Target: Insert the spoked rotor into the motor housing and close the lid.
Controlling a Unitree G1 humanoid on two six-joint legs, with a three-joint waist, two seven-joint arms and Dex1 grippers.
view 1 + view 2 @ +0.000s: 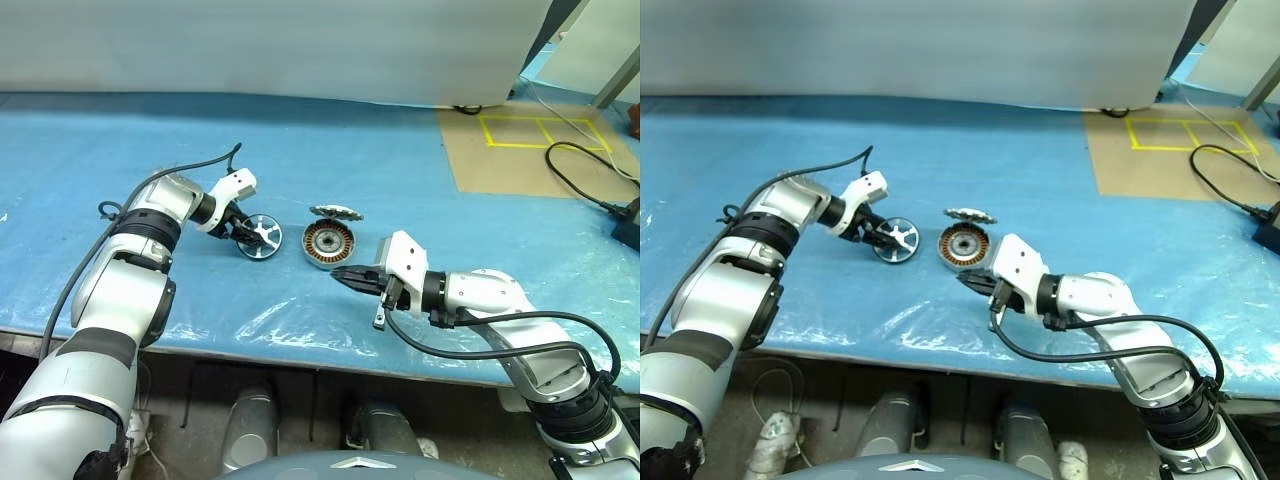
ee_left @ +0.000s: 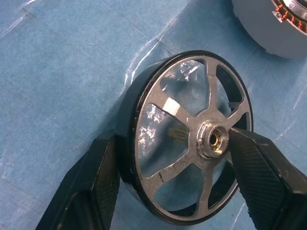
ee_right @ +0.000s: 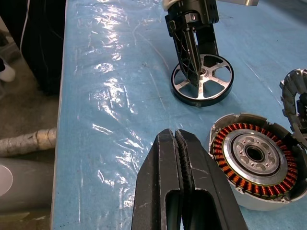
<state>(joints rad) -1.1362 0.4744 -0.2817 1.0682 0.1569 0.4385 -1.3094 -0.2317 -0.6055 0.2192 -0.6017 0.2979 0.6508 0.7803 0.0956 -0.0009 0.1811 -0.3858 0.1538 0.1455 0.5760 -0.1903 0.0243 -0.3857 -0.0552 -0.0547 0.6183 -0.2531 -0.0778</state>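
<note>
The spoked rotor (image 1: 262, 238), a silver wheel with open spokes, a central hub and a dark rim, stands tilted on its edge on the blue table. My left gripper (image 2: 173, 141) is shut on it, one finger outside the rim and the other against the hub. To the right of it lies the motor housing (image 1: 328, 243), a round silver ring with copper windings around a central hole. The lid (image 1: 336, 211), a silver disc with a jagged edge, leans at the housing's far side. My right gripper (image 3: 176, 143) hovers shut and empty just in front of the housing.
A blue plastic sheet (image 1: 120, 150) covers the table. A brown board with yellow tape (image 1: 530, 150) lies at the back right, with a black cable (image 1: 580, 185) across it. A white sheet (image 1: 250, 40) closes the rear. The table's front edge (image 1: 300, 345) runs below my arms.
</note>
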